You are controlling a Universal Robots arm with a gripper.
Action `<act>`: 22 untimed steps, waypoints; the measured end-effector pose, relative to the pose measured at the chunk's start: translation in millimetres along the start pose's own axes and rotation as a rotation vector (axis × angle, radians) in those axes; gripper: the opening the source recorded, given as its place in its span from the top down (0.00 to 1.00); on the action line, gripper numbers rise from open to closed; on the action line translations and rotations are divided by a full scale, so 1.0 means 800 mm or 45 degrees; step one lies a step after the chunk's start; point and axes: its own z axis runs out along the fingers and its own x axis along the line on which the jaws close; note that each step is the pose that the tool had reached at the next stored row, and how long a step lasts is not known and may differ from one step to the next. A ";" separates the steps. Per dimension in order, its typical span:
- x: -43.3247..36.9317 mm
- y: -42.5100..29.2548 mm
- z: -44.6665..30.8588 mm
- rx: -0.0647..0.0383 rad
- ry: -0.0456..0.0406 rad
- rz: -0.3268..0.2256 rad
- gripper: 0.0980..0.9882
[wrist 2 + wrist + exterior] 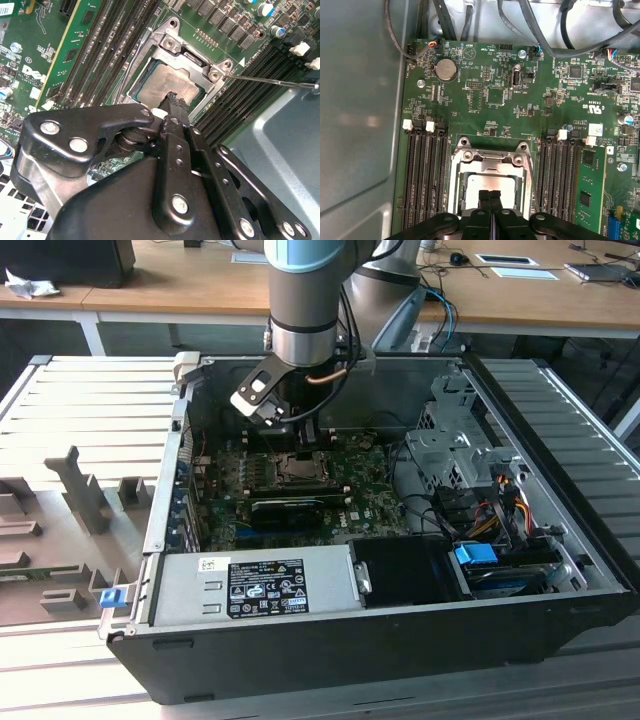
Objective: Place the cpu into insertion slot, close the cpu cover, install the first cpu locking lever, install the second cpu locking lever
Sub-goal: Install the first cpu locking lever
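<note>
Though seated, cpu beneath pincer.

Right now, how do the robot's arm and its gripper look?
The arm is a grey cylinder with a light-blue band and a silver ring; black and orange cables loop at its wrist. The gripper is black, built of linked plates with silver rivets.

Open computer case, green motherboard, coin battery
</note>
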 end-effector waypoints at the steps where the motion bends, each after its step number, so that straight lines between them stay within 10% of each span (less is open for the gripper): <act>1: 0.000 0.0000 0.0000 0.000 0.000 0.000 0.99; 16: 0.001 0.0008 -0.0178 0.000 0.000 0.000 0.99; 22: 0.002 0.0013 -0.0473 0.000 -0.004 0.000 0.99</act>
